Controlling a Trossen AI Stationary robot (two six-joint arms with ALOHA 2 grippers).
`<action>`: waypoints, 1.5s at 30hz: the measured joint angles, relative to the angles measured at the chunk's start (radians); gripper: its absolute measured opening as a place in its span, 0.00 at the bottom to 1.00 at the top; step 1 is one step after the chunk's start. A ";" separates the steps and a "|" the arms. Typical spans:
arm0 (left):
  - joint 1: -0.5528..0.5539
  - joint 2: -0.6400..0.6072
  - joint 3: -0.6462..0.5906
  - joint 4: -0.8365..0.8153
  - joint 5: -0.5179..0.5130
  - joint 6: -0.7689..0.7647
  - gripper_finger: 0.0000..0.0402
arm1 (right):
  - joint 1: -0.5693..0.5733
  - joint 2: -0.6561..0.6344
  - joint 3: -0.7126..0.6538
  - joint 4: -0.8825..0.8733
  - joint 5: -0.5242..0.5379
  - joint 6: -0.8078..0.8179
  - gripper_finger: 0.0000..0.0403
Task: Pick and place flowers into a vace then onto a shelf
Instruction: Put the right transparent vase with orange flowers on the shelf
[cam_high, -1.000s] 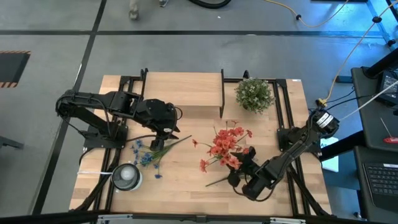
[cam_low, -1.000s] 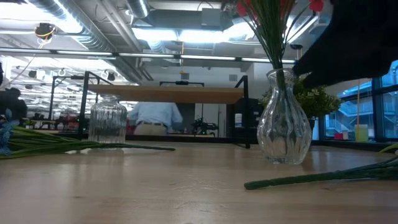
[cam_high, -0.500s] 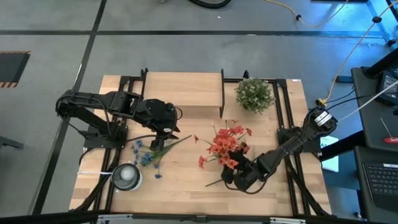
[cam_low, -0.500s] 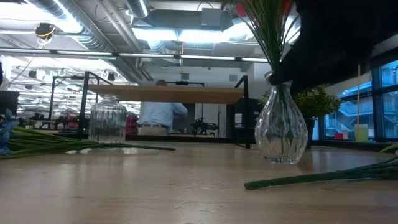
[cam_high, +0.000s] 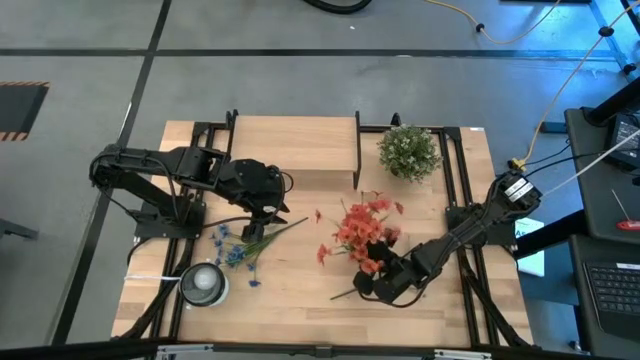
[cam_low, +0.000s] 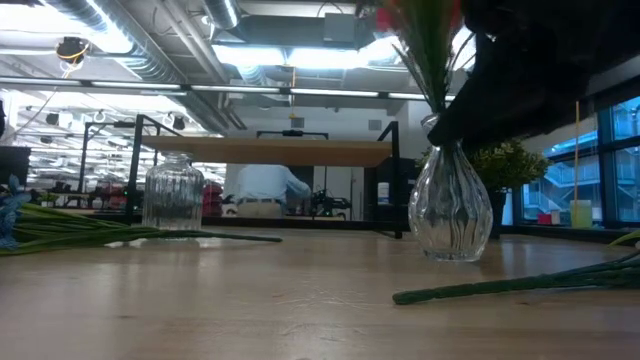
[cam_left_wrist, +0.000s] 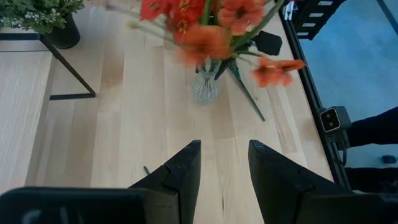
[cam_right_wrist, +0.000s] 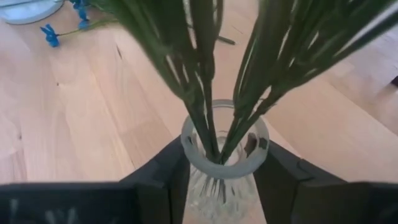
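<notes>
My right gripper (cam_right_wrist: 219, 163) sits near the front edge of the tabletop (cam_high: 300, 290), right of centre. Its jaws are at the neck of the clear glass vase (cam_low: 448, 205), one finger on each side of the rim; wrist view shows them hugging the neck, so I read it as gripping the vase. The vase stands upright on the tabletop in the low view. Red-orange flowers (cam_high: 357, 232) are in it, green stems bunched down through the mouth, blooms spread above toward the tabletop centre. One loose green stem (cam_low: 510, 284) lies flat on the tabletop just in front of the vase, toward the front edge.

My left gripper (cam_left_wrist: 222, 171) hangs over the left half of the tabletop, near the left end of the shelf. Jaws are parted, nothing between them.

Blue flowers (cam_high: 234, 247) lie flat on the tabletop toward the front left, stems running back toward the left gripper. A second ribbed glass jar (cam_high: 203, 283) stands near the left end of the shelf, just behind the blue flowers' stems.

The shelf (cam_high: 295, 146) runs along the back edge of the tabletop, centre-left, board on black legs. A bushy green plant (cam_high: 408, 151) sits at the back edge just right of the shelf. A person (cam_low: 264, 190) shows in the room behind, under the shelf board in the low view.
</notes>
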 joint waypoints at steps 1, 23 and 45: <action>0.000 0.000 0.000 0.000 0.000 0.000 0.32 | 0.000 0.000 0.000 0.008 -0.001 0.000 0.34; -0.001 -0.085 0.000 -0.056 0.005 -0.027 0.32 | -0.385 -0.260 0.455 -0.267 0.101 -0.472 0.25; -0.001 -0.123 0.000 -0.060 -0.048 -0.062 0.32 | -0.844 -0.220 0.087 0.498 -0.319 -0.836 0.25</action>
